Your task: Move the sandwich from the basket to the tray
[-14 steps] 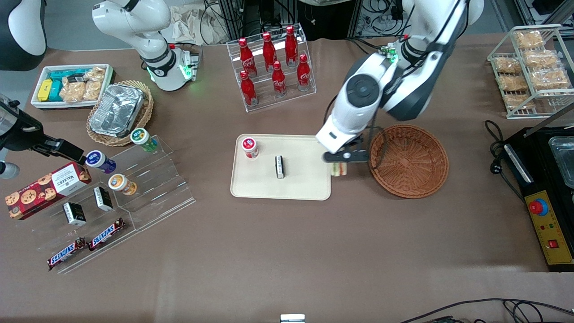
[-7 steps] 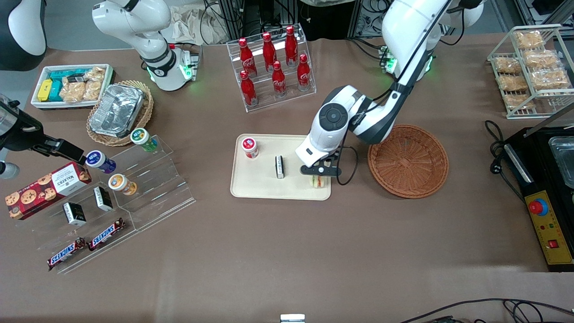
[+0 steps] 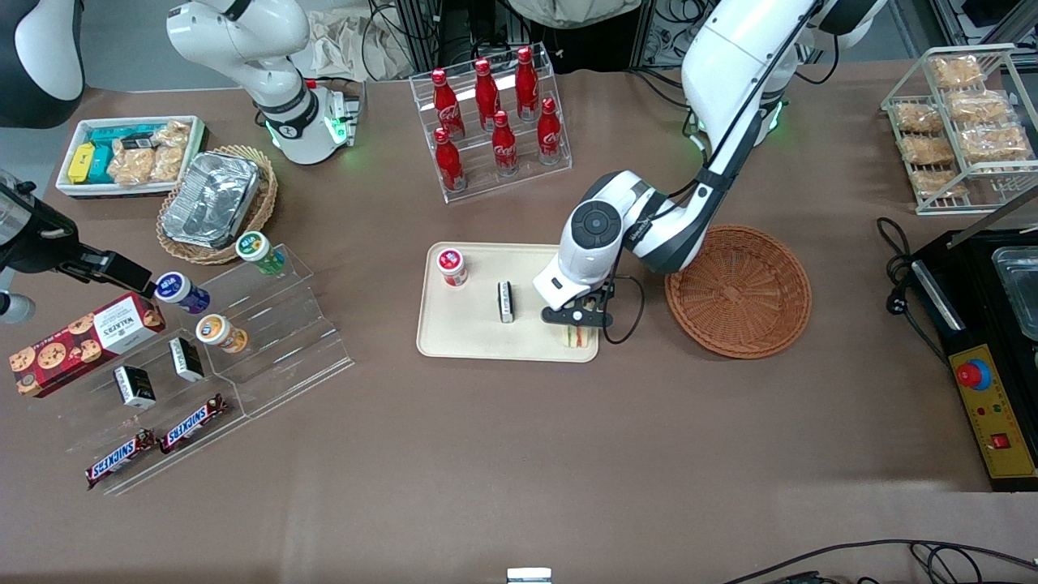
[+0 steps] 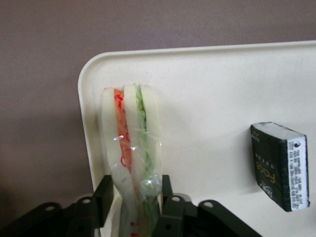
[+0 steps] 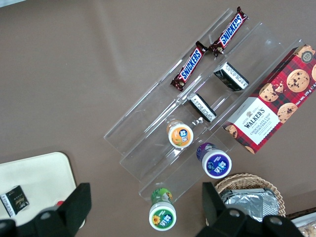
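My left gripper [image 3: 577, 321] is opening around the sandwich [image 3: 578, 337], a plastic-wrapped wedge of white bread with orange, red and green layers. In the left wrist view the sandwich [image 4: 131, 143] stands upright, between the two black fingers [image 4: 103, 195] of the gripper [image 4: 133, 197]. It sits over the corner of the cream tray [image 3: 470, 341] that is nearest the front camera and nearest the basket; the tray's rim [image 4: 86, 123] runs just beside it. I cannot tell whether it touches the tray. The reddish-brown wicker basket [image 3: 738, 292] lies empty beside the tray, toward the working arm's end.
On the tray stand a small black box [image 3: 506, 302] [image 4: 280, 165] and a red-lidded cup [image 3: 452, 266]. A rack of cola bottles [image 3: 495, 122] stands farther from the front camera. An acrylic snack stand [image 3: 243, 341] and a tan basket with foil [image 3: 215, 203] lie toward the parked arm's end.
The gripper carried the sandwich from the gap between basket and tray to over the tray's near corner, and came a little closer to the front camera.
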Controlling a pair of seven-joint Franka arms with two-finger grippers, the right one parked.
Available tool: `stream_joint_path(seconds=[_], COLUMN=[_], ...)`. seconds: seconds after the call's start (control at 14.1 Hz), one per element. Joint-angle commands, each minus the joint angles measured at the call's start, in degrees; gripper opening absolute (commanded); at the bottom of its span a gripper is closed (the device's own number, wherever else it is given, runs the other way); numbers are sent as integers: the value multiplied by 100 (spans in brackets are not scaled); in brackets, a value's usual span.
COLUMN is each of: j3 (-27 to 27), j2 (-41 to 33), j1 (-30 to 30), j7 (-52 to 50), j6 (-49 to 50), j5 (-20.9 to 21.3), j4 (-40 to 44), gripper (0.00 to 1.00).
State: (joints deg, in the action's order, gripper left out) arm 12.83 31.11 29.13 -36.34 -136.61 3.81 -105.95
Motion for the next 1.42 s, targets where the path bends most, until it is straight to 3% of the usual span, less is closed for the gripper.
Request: stream_joint_path(seconds=[0.0, 0.5, 0.99, 1.35], j3=[-79, -105, -87, -70], j2=[-182, -1808, -2916, -3154], j1=[15, -731, -2646, -3571], j7=[-363, -419, 2514, 2957], j6=[20, 2056, 2981, 3613], j5=[119, 137, 102, -47], j4=[110, 162, 207, 398], gripper=[99, 99, 99, 99])
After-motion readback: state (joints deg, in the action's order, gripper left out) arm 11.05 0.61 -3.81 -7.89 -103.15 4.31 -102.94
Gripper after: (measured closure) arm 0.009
